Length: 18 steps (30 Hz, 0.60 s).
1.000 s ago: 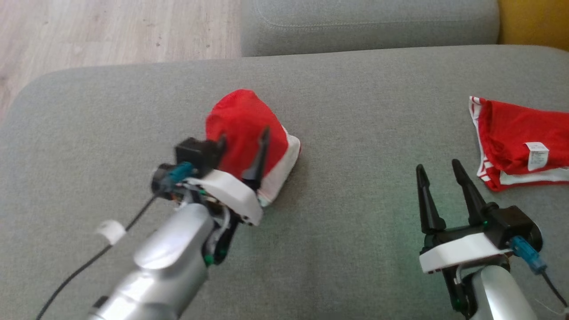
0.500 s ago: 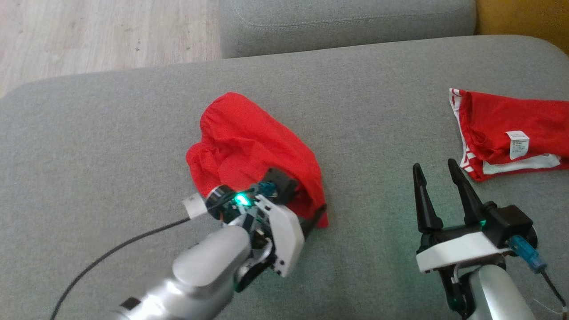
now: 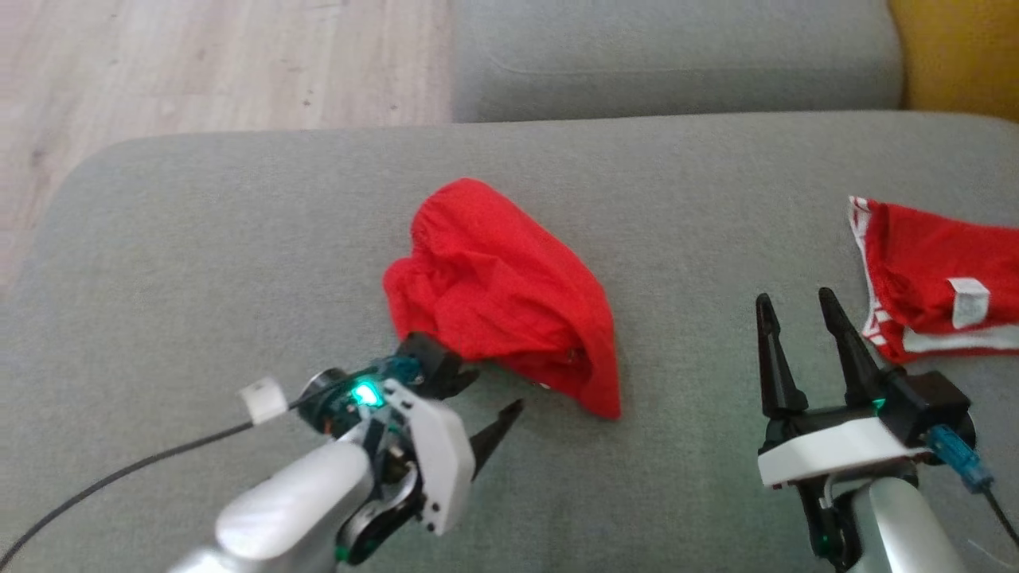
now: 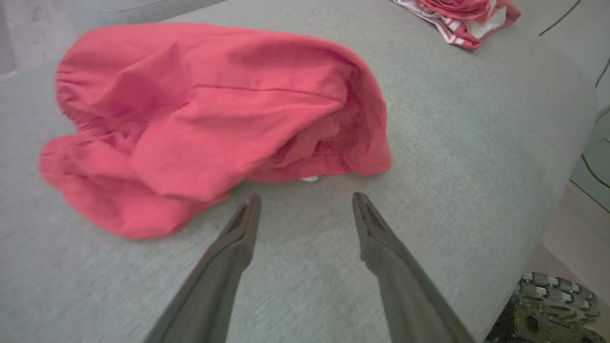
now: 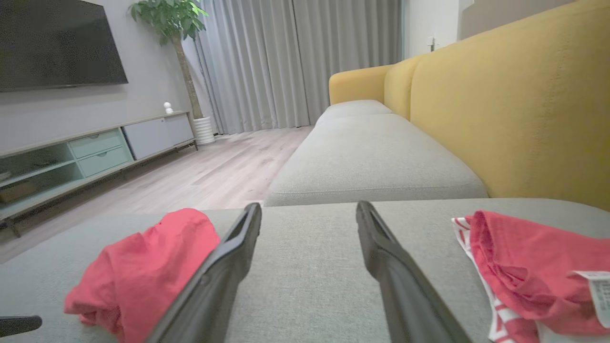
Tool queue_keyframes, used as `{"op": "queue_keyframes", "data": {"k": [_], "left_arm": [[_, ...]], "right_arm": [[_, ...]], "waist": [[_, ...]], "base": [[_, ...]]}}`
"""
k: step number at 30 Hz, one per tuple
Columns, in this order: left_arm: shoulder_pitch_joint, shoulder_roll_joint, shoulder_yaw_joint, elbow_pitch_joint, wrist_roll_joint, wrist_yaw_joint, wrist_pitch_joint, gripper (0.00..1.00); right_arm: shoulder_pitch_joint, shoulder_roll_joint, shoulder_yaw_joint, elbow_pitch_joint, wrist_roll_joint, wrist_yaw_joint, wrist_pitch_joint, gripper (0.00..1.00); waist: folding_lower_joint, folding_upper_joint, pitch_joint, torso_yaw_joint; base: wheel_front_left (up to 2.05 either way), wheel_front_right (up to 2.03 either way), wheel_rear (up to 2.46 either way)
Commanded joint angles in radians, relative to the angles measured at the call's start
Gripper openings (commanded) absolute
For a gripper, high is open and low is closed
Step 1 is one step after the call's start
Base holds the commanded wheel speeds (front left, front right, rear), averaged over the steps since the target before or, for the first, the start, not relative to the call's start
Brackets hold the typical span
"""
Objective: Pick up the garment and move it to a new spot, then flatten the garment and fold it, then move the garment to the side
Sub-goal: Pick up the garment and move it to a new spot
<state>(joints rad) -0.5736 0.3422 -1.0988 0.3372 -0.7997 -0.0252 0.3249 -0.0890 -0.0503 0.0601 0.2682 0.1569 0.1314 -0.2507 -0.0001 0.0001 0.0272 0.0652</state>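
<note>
The garment [image 3: 501,294] is a crumpled red piece lying in a loose heap in the middle of the grey sofa seat [image 3: 239,239]. My left gripper [image 3: 489,390] is open just off its near edge, fingers pointing at it and holding nothing. In the left wrist view the garment [image 4: 205,119] lies right beyond my left gripper [image 4: 305,197], whose tips rest just short of the cloth. My right gripper [image 3: 796,301] stands open and empty at the lower right. In the right wrist view my right gripper [image 5: 309,206] has the garment [image 5: 143,271] at its lower left.
A second red garment with white stripes and a label [image 3: 923,270] lies at the seat's right edge. Another grey seat cushion [image 3: 677,56] lies beyond, next to a yellow backrest [image 5: 500,105]. Wooden floor [image 3: 199,64] borders the seat on the far left.
The garment went from bunched up at my left gripper to lying in a loose heap on the seat. My left gripper has drawn back off it. The head camera shifted; the right gripper held still.
</note>
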Motion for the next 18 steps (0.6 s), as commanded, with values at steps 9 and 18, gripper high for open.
{"op": "queue_keyframes", "data": {"k": [9,18], "left_arm": [[0.074,0.197,0.162,-0.217,-0.002,0.134,-0.160,1.00],[0.240,0.192,0.307,-0.188,-0.036,0.205,-0.520,1.00]], "right_arm": [[0.005,0.000,0.021,-0.037,-0.001,-0.001,-0.011,1.00],[0.023,0.000,0.015,-0.042,-0.010,-0.001,-0.011,1.00]], "waist": [[0.0001,-0.0001,-0.036,0.059],[0.0001,-0.0001,-0.041,0.072]], "base": [[0.00,0.00,0.00],[0.00,0.00,0.00]]}}
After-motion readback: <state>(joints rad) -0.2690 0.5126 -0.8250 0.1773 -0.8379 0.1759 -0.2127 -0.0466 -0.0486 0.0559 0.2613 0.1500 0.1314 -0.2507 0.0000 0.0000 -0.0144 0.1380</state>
